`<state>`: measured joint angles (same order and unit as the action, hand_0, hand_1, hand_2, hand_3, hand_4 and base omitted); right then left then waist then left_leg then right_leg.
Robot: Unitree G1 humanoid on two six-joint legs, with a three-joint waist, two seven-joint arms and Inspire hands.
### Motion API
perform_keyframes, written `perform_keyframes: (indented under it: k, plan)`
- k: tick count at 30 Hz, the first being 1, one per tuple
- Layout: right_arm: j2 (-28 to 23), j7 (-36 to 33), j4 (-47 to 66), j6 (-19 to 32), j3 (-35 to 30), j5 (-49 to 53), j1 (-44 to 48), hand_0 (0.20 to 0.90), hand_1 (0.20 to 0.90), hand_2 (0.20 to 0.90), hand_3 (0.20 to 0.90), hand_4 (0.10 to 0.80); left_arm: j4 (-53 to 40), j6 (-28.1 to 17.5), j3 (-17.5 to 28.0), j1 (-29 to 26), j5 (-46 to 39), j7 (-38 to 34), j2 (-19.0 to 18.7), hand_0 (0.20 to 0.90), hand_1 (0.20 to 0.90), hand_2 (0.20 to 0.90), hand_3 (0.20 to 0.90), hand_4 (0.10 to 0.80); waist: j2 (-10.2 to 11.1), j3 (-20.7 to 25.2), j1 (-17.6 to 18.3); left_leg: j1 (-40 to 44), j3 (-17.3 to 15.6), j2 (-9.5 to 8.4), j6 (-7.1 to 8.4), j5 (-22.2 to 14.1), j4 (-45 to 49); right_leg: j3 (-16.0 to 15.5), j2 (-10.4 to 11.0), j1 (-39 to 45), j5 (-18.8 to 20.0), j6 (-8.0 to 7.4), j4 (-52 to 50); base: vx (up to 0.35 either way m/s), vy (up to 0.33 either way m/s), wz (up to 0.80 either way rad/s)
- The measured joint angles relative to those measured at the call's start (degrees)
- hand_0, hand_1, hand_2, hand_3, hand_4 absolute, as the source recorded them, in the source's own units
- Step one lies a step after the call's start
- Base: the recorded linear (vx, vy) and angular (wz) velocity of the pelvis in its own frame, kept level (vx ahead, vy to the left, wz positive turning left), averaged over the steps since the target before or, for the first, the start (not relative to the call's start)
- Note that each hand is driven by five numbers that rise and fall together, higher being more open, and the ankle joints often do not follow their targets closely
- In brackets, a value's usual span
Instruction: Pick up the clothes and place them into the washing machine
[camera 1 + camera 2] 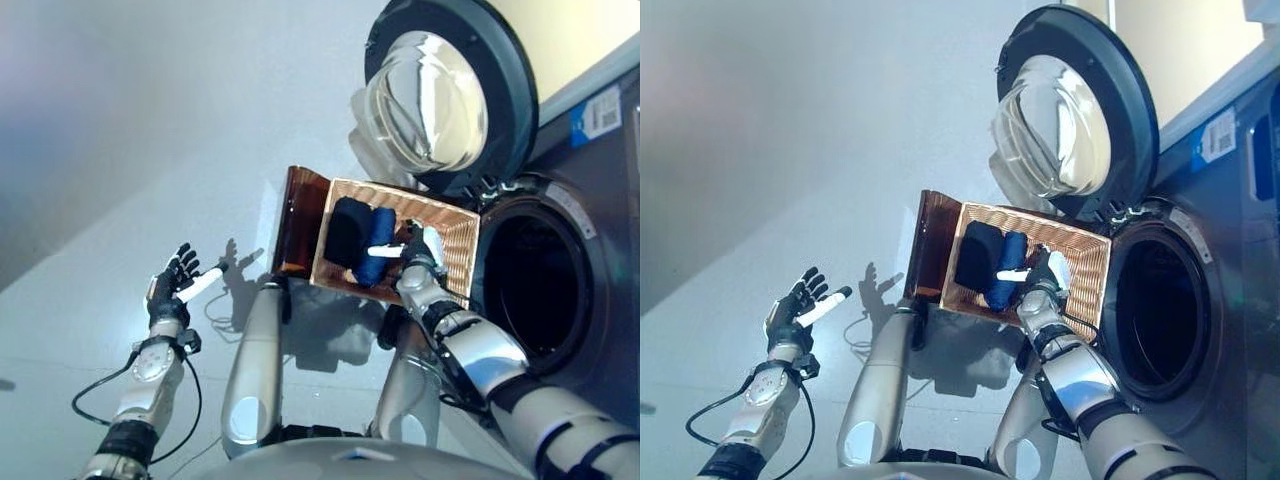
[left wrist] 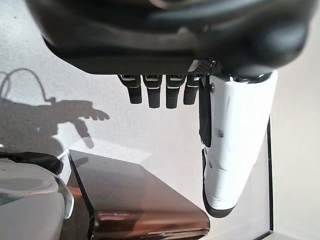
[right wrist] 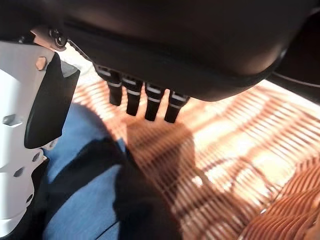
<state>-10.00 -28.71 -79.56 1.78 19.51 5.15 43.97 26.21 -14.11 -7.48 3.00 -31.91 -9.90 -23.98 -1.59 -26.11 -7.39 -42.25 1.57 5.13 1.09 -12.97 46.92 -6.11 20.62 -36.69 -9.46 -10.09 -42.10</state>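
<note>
- The clothes, a blue roll (image 1: 378, 248) and a black bundle (image 1: 346, 230), were seen lying side by side in a wicker basket (image 1: 455, 240), just beside the open washer (image 1: 540, 285).
- The washer door (image 1: 440, 95) was seen swung wide, and the drum mouth (image 1: 535, 285) was dark, with nothing visible inside.
- The right hand (image 1: 418, 250) was held over the basket, above the blue roll; in the right wrist view its fingers (image 3: 134, 102) were seen straight and apart from the thumb (image 3: 22, 130), with nothing held and the basket weave beneath them.
- Whether the thumb was touching the blue cloth (image 3: 75, 165) could not be told.
- The left hand (image 1: 172, 285) was seen well apart from the basket, over bare floor (image 1: 120, 150), with fingers spread and nothing in it.
- A brown lid or panel (image 1: 298, 222) was seen against the basket's left side.
- The step in hand was judged to be the reach for the first garment; no grasp had been made, and the task was judged barely begun.
- For the next move, the right hand would need to be lowered onto the blue roll and the fingers and thumb closed round it.
- The roll would then have to be lifted clear of the basket rim and carried across into the drum mouth.
- Care would be called for so that the black bundle was not dragged along and the basket was not tipped.
</note>
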Motion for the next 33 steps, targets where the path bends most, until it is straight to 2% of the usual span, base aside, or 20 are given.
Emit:
perform_keyframes:
  k: [6, 15, 24, 25, 26, 27, 28, 33]
  plan:
    - [-0.1, 0.0, -0.1, -0.6, -1.7, 0.0, 0.1, 0.9, 0.9, 0.9, 0.9, 0.8, -0.5, 0.0, 0.1, 0.3, 0.0, 0.0, -1.9, 0.9, 0.9, 0.9, 0.9, 0.8, 0.0, 0.0, -1.5, -0.7, 0.5, -0.51, 0.03, 0.1, 0.1, -1.0, 0.8, 0.0, -0.8, -0.16, -0.8, 0.005, -0.004, 0.12]
    - [-0.3, 0.0, -1.1, -0.7, -2.1, 0.0, 0.1, 0.9, 0.9, 0.9, 0.9, 0.8, -1.0, 0.1, 0.1, 0.8, 0.0, 0.1, -1.9, 0.9, 0.9, 0.9, 0.9, 0.8, 0.0, 0.0, -1.5, -1.4, 1.2, -1.82, -0.24, 0.0, 0.7, -1.1, 1.9, -0.1, -1.6, -0.55, -1.8, 0.003, 0.016, 0.08]
    - [-0.4, 0.1, -1.2, -1.9, -4.0, -0.1, 0.3, 0.9, 0.9, 0.9, 0.9, 0.8, -1.4, 0.2, 0.1, 0.8, 0.5, 0.1, -2.3, 0.9, 0.9, 0.9, 0.9, 0.8, -0.2, -0.1, -1.5, -3.6, 1.3, -1.98, -0.66, -0.2, 2.4, -0.9, 2.2, -2.0, -1.8, -0.58, -3.1, 0.0, 0.005, 0.0]
    - [-0.4, 0.2, -1.3, -1.9, -4.3, -0.1, 0.2, 0.826, 0.826, 0.826, 0.826, 0.747, -1.4, 0.2, 0.1, 0.7, 0.6, 0.1, -2.3, 0.9, 0.9, 0.9, 0.9, 0.8, -0.2, -0.1, -1.4, -3.7, 1.3, -1.99, -0.92, -0.4, 3.0, -0.9, 2.4, -2.2, -2.2, -0.43, -3.7, 0.0, 0.0, 0.0]
    - [-0.4, 0.2, -1.3, -1.9, -4.4, -0.1, 0.2, 0.502, 0.502, 0.502, 0.502, 0.516, -1.5, 0.2, 0.1, 0.7, 0.6, 0.1, -2.4, 0.9, 0.9, 0.9, 0.9, 0.8, -0.2, -0.1, -1.4, -3.7, 1.3, -2.0, -0.96, -0.6, 3.3, -0.8, 2.4, -2.1, -2.4, -0.53, -4.1, 0.0, 0.0, 0.0]
    - [-0.4, 0.2, -1.3, -1.9, -4.4, -0.1, 0.2, 0.318, 0.318, 0.318, 0.318, 0.384, -1.7, 0.2, 0.1, 0.6, 0.8, 0.1, -2.4, 0.9, 0.9, 0.9, 0.9, 0.8, -0.2, -0.1, -1.4, -3.7, 1.3, -1.99, -0.87, -0.8, 3.5, -0.8, 2.5, -2.1, -2.5, -0.5, -4.3, 0.0, 0.0, 0.0]
    - [-0.4, 0.2, -1.3, -1.9, -4.4, -0.1, 0.2, 0.2, 0.2, 0.2, 0.2, 0.3, -1.7, 0.2, 0.1, 0.6, 0.8, 0.1, -2.4, 0.9, 0.9, 0.9, 0.9, 0.8, -0.3, -0.1, -1.4, -3.8, 1.3, -2.0, -0.92, -0.8, 3.8, -0.6, 2.5, -2.2, -2.7, -0.51, -4.6, 0.0, 0.0, 0.0]
    - [-1.6, 0.1, -1.3, -1.9, -4.4, -0.1, 0.2, 0.2, 0.2, 0.2, 0.2, 0.3, -1.7, 0.3, 0.1, 0.7, 1.2, 0.1, -2.8, 0.9, 0.9, 0.9, 0.9, 0.8, -0.3, -0.1, -1.4, -4.3, 1.1, -1.99, -0.8, -1.6, 4.9, 0.6, 2.4, -3.7, -3.1, -0.55, -6.3, -0.006, 0.002, -0.04]
